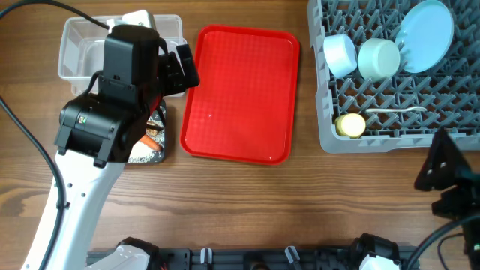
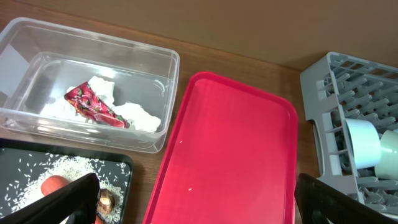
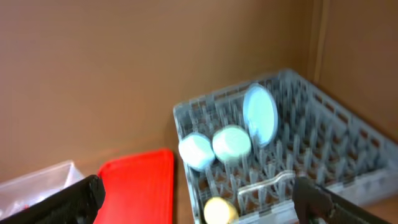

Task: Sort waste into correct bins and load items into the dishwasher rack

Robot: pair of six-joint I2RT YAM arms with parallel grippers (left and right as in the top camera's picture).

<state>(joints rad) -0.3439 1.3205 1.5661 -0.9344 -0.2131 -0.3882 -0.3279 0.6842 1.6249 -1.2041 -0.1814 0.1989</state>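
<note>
Left gripper (image 2: 202, 205) and right gripper (image 3: 202, 205) are both wide open, holding nothing, napkin (image 2: 102, 106) sitting in the clear tub (image 2: 50, 68).

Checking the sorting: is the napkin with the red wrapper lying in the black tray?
No, the crumpled napkin with red wrapper lies inside the clear tub, beside the black tray.

Wooden table (image 1: 247, 202) with clear tub (image 1: 79, 49), black tray (image 1: 164, 135) just beside it, red tray (image 1: 240, 90) alongside, grey dishwasher rack (image 1: 390, 139) beyond.

On my feed the rack (image 3: 348, 149) fills the right side, holding an upright plate (image 3: 260, 115), a bowl (image 3: 196, 151) beside a second bowl (image 3: 232, 143), cup (image 3: 216, 210) and spoon (image 3: 264, 182); tray (image 3: 140, 180) lower left.
</note>
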